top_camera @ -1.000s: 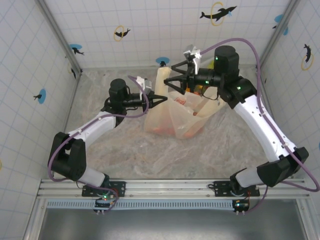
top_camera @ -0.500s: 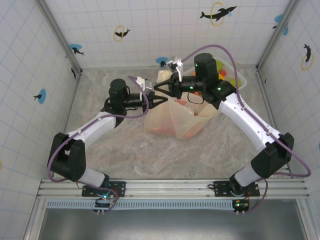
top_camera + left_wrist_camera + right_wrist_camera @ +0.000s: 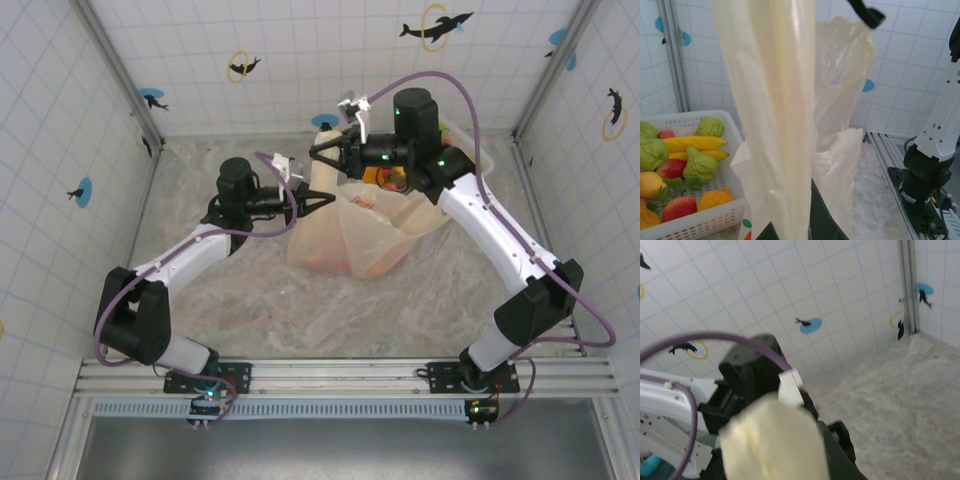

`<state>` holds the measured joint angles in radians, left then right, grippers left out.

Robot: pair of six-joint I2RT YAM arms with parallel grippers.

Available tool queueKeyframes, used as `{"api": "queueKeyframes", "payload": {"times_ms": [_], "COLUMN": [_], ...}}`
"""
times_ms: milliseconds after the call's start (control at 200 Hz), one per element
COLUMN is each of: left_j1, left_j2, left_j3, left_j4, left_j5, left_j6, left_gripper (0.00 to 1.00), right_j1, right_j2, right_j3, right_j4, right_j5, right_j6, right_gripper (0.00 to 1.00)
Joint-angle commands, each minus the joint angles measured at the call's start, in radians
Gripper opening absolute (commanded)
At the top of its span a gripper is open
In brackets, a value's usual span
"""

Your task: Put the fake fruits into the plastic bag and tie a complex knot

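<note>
The plastic bag (image 3: 350,238) stands mid-table, cream-yellow and translucent, with red and orange fake fruits (image 3: 372,203) showing through its film. My left gripper (image 3: 322,199) is shut on one handle loop (image 3: 772,115), which runs taut straight up from its jaws (image 3: 790,226). My right gripper (image 3: 316,153) sits just behind and above the left one, nearly shut on the same handle loop (image 3: 325,176). In the right wrist view that loop is a thick cream bunch (image 3: 774,445) between the jaws (image 3: 787,455). No knot is visible.
A white lattice basket (image 3: 715,212) with more fake fruits (image 3: 692,144), green, yellow and red, stands at the back right behind my right arm (image 3: 478,150). Tiled walls close the table on three sides. The left wrist (image 3: 752,372) is close in front of the right gripper.
My right gripper swung left from above the bag's mouth and went from wide open to nearly shut on the handle loop that my left one holds. The left arm has kept still.
</note>
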<state>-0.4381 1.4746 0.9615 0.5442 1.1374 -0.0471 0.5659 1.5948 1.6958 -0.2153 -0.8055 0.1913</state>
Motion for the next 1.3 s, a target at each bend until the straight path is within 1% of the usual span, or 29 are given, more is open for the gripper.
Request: {"api": "queueKeyframes", "payload": {"times_ms": [0,20,45,90,315,360,400,470,495,565,625,761,851,876,966,1061,1161,1206,1286,1296], "left_j1": [-0.005,-0.005,-0.005,-0.005,-0.006,-0.004,-0.005,-0.005,-0.005,-0.005,-0.005,-0.004,-0.004,-0.004,-0.005,-0.005,-0.005,-0.004,-0.005,-0.005], "left_j2": [-0.006,-0.007,-0.007,-0.008,-0.012,-0.011,-0.011,-0.013,-0.016,-0.022,-0.027,-0.03,-0.031,-0.033,-0.036,-0.039,-0.043,-0.043,-0.045,-0.045], "left_j3": [-0.012,-0.013,-0.014,-0.015,-0.016,-0.018,-0.02,-0.022,-0.027,-0.026,-0.028,-0.026,-0.027,-0.027,-0.025,-0.022,-0.02,-0.018,-0.015,-0.015], "left_j4": [-0.015,-0.015,-0.014,-0.014,-0.026,-0.026,-0.024,-0.024,-0.023,-0.018,-0.011,-0.001,0.001,0.001,0.005,0.006,0.006,0.006,0.005,0.005], "left_j5": [0.025,0.023,0.024,0.022,0.014,0.01,0.007,-0.002,-0.005,-0.011,-0.014,-0.016,-0.016,-0.016,-0.016,-0.012,-0.008,-0.007,-0.008,-0.009], "left_j6": [0.034,0.035,0.034,0.034,0.041,0.041,0.041,0.039,0.039,0.037,0.032,0.025,0.025,0.025,0.026,0.024,0.022,0.022,0.024,0.024], "left_gripper": [0.0,0.0,0.0,0.0,0.0,0.0,0.0,0.0,0.0,0.0,0.0,0.0,0.0,0.0,0.0,0.0,0.0,0.0,0.0,0.0], "right_j1": [-0.009,-0.009,-0.008,-0.009,-0.023,-0.027,-0.03,-0.044,-0.052,-0.078,-0.106,-0.164,-0.155,-0.148,-0.116,-0.087,-0.055,-0.041,-0.013,-0.01], "right_j2": [-0.018,-0.016,-0.015,-0.013,-0.016,-0.012,-0.01,-0.015,-0.021,-0.049,-0.082,-0.174,-0.218,-0.228,-0.235,-0.217,-0.176,-0.155,-0.117,-0.112], "right_j3": [0.08,0.081,0.082,0.085,0.115,0.136,0.153,0.172,0.173,0.159,0.128,-0.01,-0.101,-0.119,-0.17,-0.208,-0.21,-0.2,-0.18,-0.178], "right_j4": [0.109,0.109,0.111,0.108,0.111,0.113,0.11,0.102,0.099,0.087,0.078,0.068,0.054,0.018,-0.011,0.014,0.032,0.038,0.04,0.064], "right_j5": [-0.015,-0.015,-0.016,-0.021,-0.008,-0.006,-0.005,-0.005,-0.001,0.004,0.005,0.0,-0.009,-0.009,0.014,0.033,0.049,0.057,0.06,0.06], "right_j6": [0.014,0.014,0.016,0.017,0.025,0.038,0.045,0.053,0.056,0.053,0.045,0.009,-0.055,-0.073,-0.111,-0.105,-0.095,-0.09,-0.07,-0.067], "right_gripper": [0.18,0.18,0.14,0.0,0.0,0.08,0.21,0.32,0.38,0.46,0.54,0.71,0.84,0.87,0.91,0.92,0.92,0.9,0.83,0.82]}}
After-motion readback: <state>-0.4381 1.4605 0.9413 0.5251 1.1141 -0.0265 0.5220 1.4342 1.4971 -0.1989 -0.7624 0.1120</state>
